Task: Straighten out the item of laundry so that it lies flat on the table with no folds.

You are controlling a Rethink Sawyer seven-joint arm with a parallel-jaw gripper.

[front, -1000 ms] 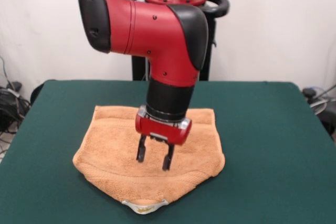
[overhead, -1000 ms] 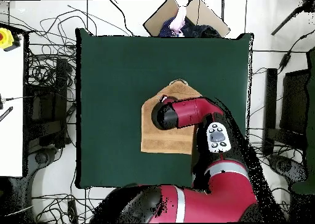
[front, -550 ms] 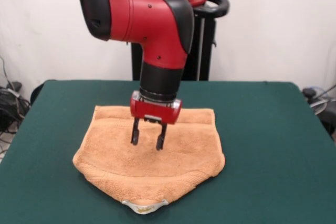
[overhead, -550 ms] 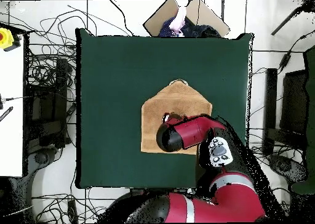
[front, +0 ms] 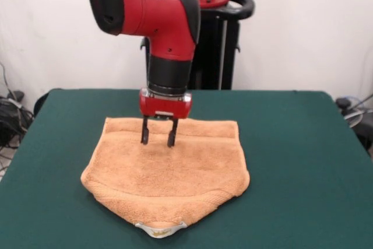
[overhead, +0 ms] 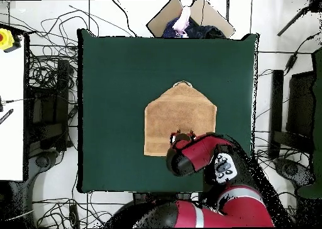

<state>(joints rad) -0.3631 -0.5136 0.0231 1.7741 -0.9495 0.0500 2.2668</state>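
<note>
In the front view we see the towel (front: 166, 176) lying on the green surface (front: 297, 161), roughly in its middle and nearer the camera's side. Its far edge runs straight, while the two near corners are tucked in, so the near side narrows to a blunt point. At that point a small white label (front: 161, 229) with yellow print sticks out onto the surface. A woven band crosses the towel close to its near edges, and another follows the far edge. The cloth looks thick and slightly rumpled along its left side.

The red and black arm (front: 157, 21) comes down from above over the far part of the towel. Its end effector (front: 157, 140) points straight down, with two dark fingers (front: 144, 132) set apart and nothing between them. The tips hang just over the towel near its far edge; we cannot tell whether they touch the cloth.

In the overhead view we see the towel (overhead: 179, 122) as a house-like shape, its point turned toward the top and its straight edge toward the bottom. It sits near the centre of the surface (overhead: 113, 82), a little to the right. The arm (overhead: 201, 157) covers the towel's lower right corner, and the end effector (overhead: 181, 136) shows only as small dark tips beside the red wrist.
</note>
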